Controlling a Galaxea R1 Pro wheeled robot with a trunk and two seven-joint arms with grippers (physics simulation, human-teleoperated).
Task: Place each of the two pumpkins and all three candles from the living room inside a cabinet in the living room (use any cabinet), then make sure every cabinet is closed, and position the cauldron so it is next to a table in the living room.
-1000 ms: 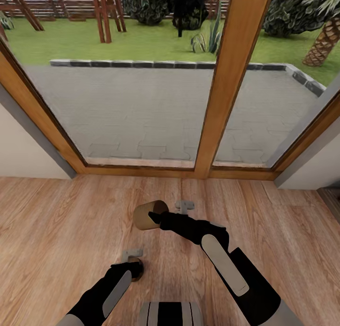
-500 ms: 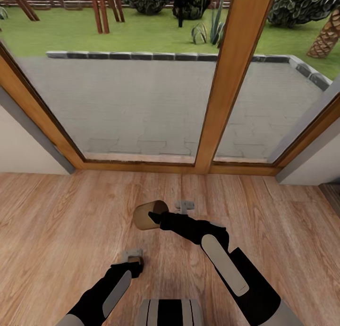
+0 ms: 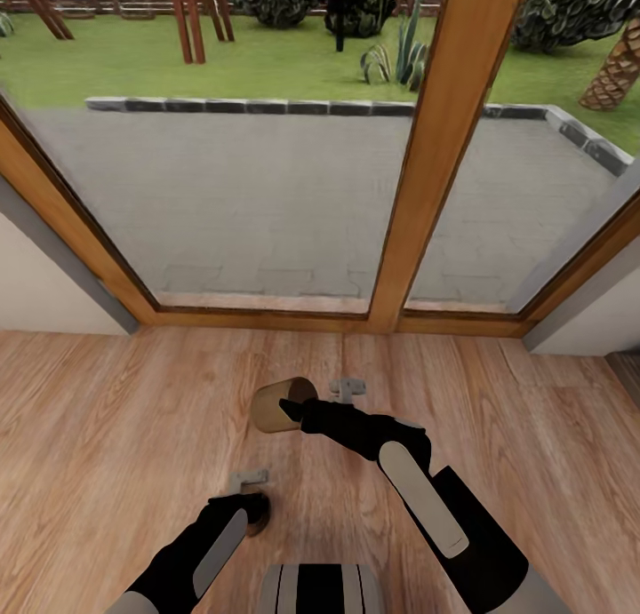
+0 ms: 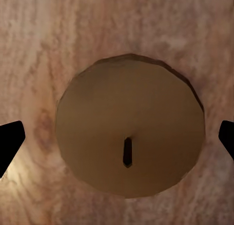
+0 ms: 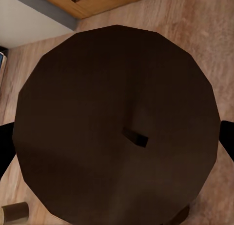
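Observation:
My right gripper (image 3: 289, 410) is shut on a tan candle (image 3: 281, 404), held tilted above the wooden floor. In the right wrist view that candle's (image 5: 117, 122) dark wick end spans the space between the fingers. My left gripper (image 3: 252, 506) hangs lower and nearer, over a second candle (image 3: 260, 518). In the left wrist view this candle (image 4: 129, 132) stands upright on the floor, wick up. The left fingertips (image 4: 9, 142) stand open, apart from its sides. A further small candle (image 5: 13, 213) stands on the floor in the right wrist view. Pumpkins, cabinet, cauldron and table are out of view.
A large window with a wooden frame (image 3: 440, 152) stands straight ahead and reaches down to the floor. White wall sections (image 3: 40, 285) flank it on both sides. The plank floor (image 3: 107, 418) runs open to the left and right of the arms.
The whole picture has shifted slightly, so the camera moved. Both arms keep nearly the same pose, and the right gripper still holds its candle.

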